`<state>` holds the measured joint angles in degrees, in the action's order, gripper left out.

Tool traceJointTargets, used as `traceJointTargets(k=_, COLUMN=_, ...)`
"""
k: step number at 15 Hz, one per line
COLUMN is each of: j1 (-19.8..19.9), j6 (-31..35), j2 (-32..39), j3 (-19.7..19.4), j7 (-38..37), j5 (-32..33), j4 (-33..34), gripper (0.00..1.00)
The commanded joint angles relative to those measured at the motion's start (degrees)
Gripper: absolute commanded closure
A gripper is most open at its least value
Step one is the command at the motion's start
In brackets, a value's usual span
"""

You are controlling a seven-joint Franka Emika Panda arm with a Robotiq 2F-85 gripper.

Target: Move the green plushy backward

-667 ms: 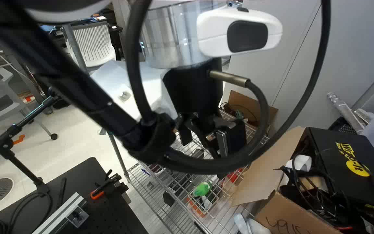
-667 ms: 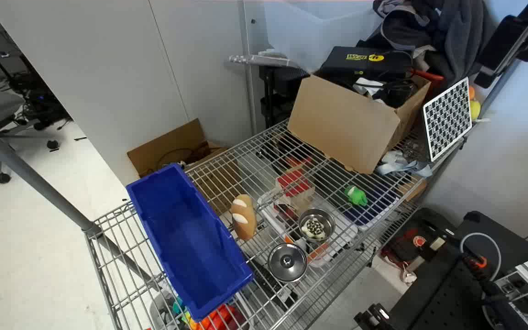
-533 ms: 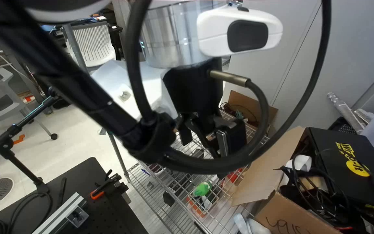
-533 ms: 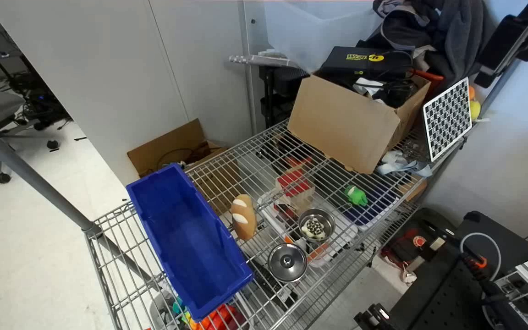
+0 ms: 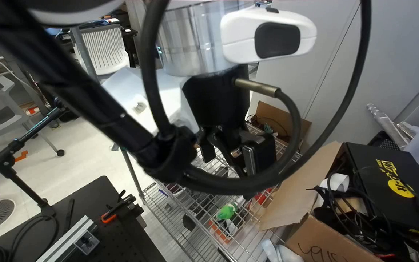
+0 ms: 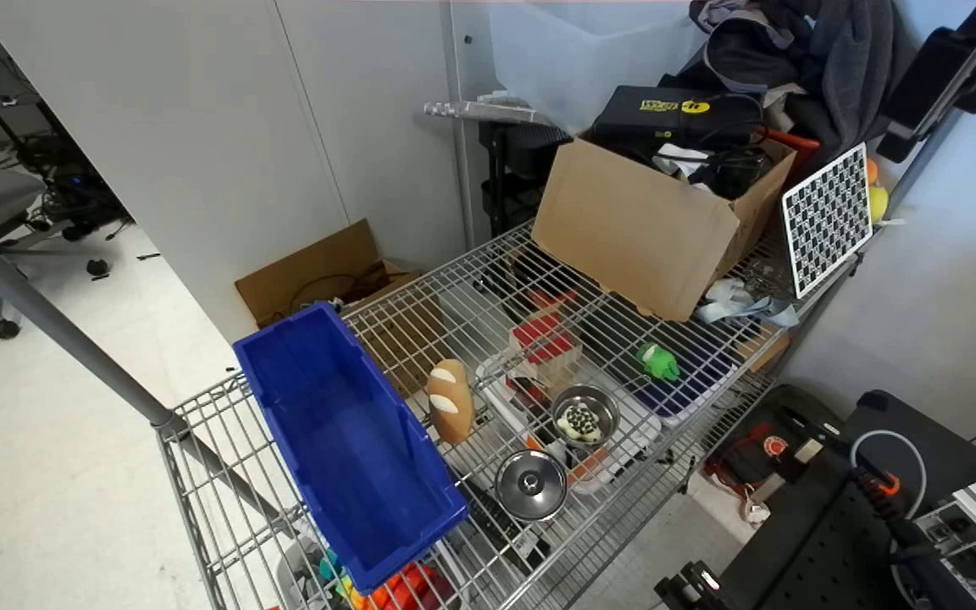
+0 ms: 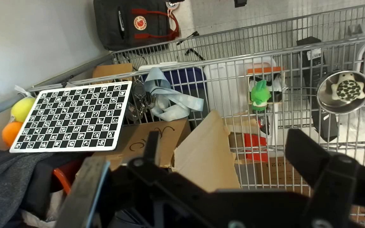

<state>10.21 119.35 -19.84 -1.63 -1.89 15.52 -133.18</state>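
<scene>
The green plushy [image 7: 260, 94] is a small bright-green lump with a pale band. It lies on the wire shelf [image 6: 488, 339]. It shows in both exterior views [image 5: 227, 211] [image 6: 659, 363]. My gripper [image 7: 223, 142] is open and empty, with its fingers wide apart. In the wrist view the plushy is further up the picture than the fingertips, between them sideways, and not touched. In an exterior view my gripper [image 5: 227, 160] hangs above the shelf, partly covered by a black cable.
A cardboard box [image 6: 636, 229] with a raised flap stands near the plushy. A checkered board [image 7: 74, 117] and pale blue straps [image 7: 173, 101] are beside it. A metal bowl [image 7: 344, 91] holding a turtle toy, a round lid [image 6: 530, 485], a bread toy [image 6: 451, 400] and a blue bin [image 6: 352, 449] are on the shelf.
</scene>
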Motion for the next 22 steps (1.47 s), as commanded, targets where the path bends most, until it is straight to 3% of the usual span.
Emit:
traceJointTargets(k=1, j1=-1.0, j6=-0.2, j2=1.1, j3=-0.5, j7=-1.3, j5=0.6, j4=0.7, gripper=0.00)
traceJointTargets(k=7, j1=-2.9, j6=-0.3, j2=14.7, j3=1.4, j7=-9.1, j5=0.7, j4=6.1, gripper=0.00)
traceJointTargets(k=14, j1=-6.2, j6=8.9, j2=33.5, j3=0.3, j7=-12.1, j5=-2.3, j4=11.8, gripper=0.00)
traceJointTargets(k=22, j1=-7.7, j6=20.4, j2=50.9, j3=-0.7, j7=-11.9, j5=-10.4, j4=19.9, gripper=0.00)
